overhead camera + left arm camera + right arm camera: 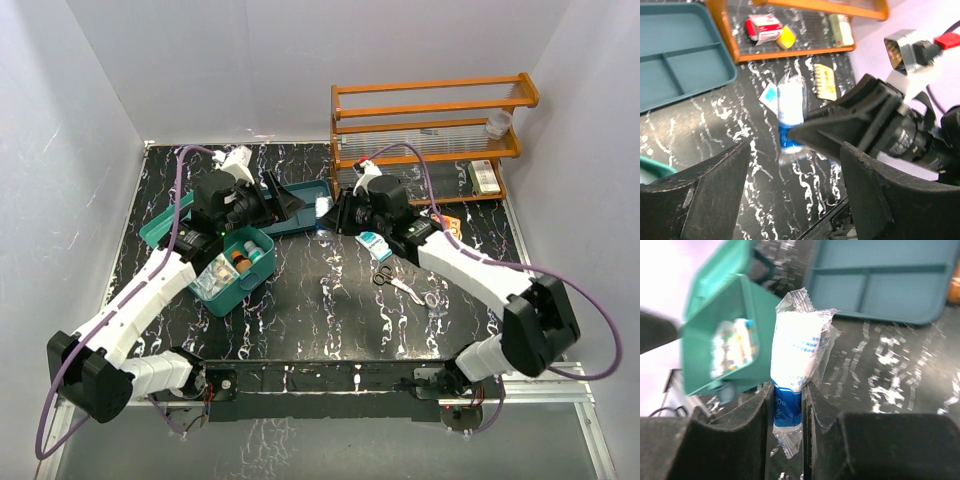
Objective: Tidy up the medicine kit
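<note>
Currently, right gripper (788, 400): its jaws are pinching the blue lower end of a wrapped roll (799, 347) and carrying it upright, clear of the tabletop (330, 300), likely so that the white upper part is staying free for the left gripper to take.
Left gripper (796, 165): its jaws are standing spread with nothing between them, hovering just beside the right gripper and facing the roll; I am reading this as waiting either to receive the roll or to steady the box.
Medicine kit (255, 276): it is sitting open toward the near-left part of the tabletop, its lid (160, 228) lying back toward the left edge. Small items are already filling much of the inside.
Divided tray (675, 30): it is lying toward the far edge, behind both grippers, and looking bare in the wrist views.
Obstacles: the left arm is hanging close beside the right gripper, so the two arms are crowding each other.
Surroundings: an orange rack (430, 100) is standing at the far-right corner, holding small boxes on its lowest shelf. Scissors (398, 283), a small sachet (372, 242) and a yellow card (824, 82) are lying loose right of centre.
</note>
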Motion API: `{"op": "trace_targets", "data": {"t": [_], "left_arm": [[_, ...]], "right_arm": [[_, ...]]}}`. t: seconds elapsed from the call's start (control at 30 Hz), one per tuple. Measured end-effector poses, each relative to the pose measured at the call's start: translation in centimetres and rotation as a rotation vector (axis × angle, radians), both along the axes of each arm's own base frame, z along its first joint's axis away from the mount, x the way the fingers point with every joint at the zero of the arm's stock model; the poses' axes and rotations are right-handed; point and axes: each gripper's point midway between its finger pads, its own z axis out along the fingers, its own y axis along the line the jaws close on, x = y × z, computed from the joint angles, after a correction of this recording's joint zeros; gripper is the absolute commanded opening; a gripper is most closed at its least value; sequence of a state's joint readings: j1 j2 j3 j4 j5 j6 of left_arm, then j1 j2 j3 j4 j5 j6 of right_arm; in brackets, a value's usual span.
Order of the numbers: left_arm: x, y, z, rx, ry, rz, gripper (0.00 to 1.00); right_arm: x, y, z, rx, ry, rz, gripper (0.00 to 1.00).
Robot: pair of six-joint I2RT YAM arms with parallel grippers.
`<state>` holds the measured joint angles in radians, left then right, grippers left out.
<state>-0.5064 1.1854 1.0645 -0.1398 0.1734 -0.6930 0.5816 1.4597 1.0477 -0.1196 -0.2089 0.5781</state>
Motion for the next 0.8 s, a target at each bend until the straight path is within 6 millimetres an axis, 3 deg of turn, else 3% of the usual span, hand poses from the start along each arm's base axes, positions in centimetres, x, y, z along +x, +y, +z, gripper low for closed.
{"op": "trace_targets", "data": {"t": [0.1,0.33,0.57,0.7,0.8], "left_arm": [[0.0,-0.8,1.8,-0.060,-0.047,-0.029,0.72],[-1.3,-3.4,4.4,-0.216,-0.113,-0.181,0.72],[-2.4,-4.6,6.2,-0.300,-0.150,-0.272,0.64],[-1.9,-4.3,5.8,-0.293,-0.139,-0.235,0.61],[-1.5,-3.6,5.1,-0.278,-0.126,-0.179,0.52]], "right_arm": [[-1.6,1.4,4.2,0.094,-0.113,0.073,0.15],[-4.0,2.7,10.5,0.254,-0.284,0.178,0.15],[-4.7,3.4,12.3,0.316,-0.326,0.229,0.15],[-5.0,3.6,12.5,0.332,-0.343,0.251,0.15],[-5.3,3.7,12.0,0.334,-0.337,0.267,0.15]]}}
